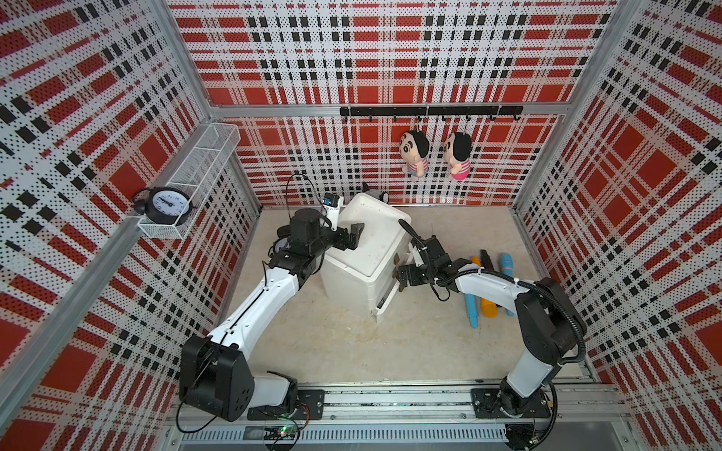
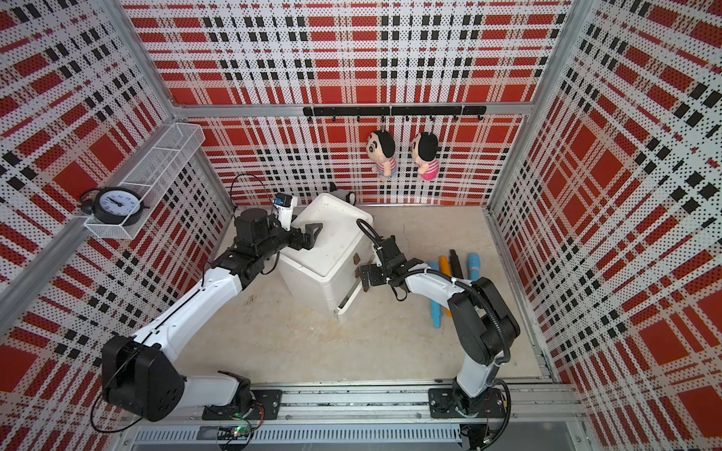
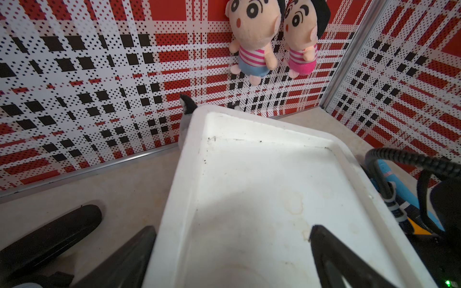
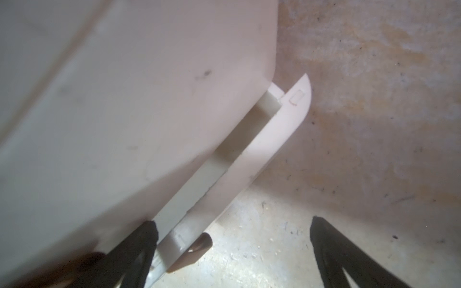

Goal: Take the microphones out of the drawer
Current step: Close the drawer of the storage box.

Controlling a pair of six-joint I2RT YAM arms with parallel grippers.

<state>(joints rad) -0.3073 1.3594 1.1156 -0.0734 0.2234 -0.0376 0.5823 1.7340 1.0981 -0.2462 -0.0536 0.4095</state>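
Plaid walls (image 1: 371,58) ring a beige tabletop (image 1: 312,343); a white drawer unit (image 1: 367,250) sits centre, its lowest drawer (image 4: 262,154) ajar — microphone hidden. At 3 o'clock the right gripper (image 1: 401,280) is spread, one finger (image 4: 139,239) in the gap; the left gripper (image 1: 356,235) is spread across the 9 o'clock rim.

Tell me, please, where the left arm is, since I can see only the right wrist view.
Observer: The left gripper is over the top of the white cabinet, with its fingers open.
Operator: Which drawer is the one ajar in front of me?
Observer: It is the lowest drawer; the drawers above it look closed.
Operator: Is anything on the floor beside my arm?
Observer: Yes, several long coloured items lie there, among them a light-blue one.
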